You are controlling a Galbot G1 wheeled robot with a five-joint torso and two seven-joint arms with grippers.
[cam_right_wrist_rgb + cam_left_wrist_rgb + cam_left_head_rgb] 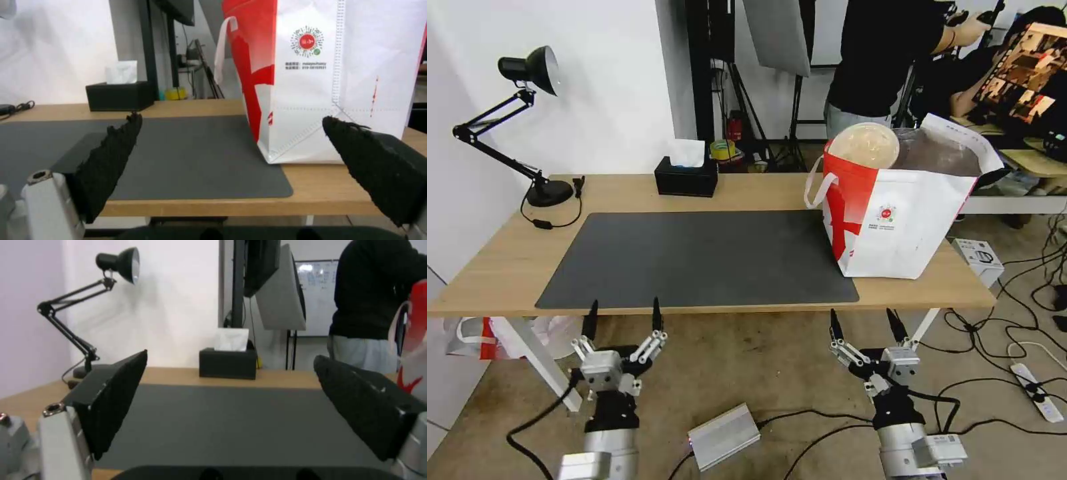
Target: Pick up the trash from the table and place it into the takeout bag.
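Hovering short of table point(507, 260) edge: left gripper point(622, 318), right gripper point(868, 322), fingers spread, empty | beige pulp bowl point(864, 144) tops takeout bag point(907, 227) | task apparently complete

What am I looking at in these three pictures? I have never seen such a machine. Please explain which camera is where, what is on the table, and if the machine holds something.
This is a wheeled robot with two arms. The wide picture comes from a camera on its head, looking down. The other two come from cameras on its wrists, looking out between the black fingers.

The left end effector and right end effector hang in front of the table's near edge, both open and holding nothing.

On the table lie a dark grey mat, a black desk lamp, a black tissue box and a white-and-red takeout bag. A beige bowl sits in the bag's open top.
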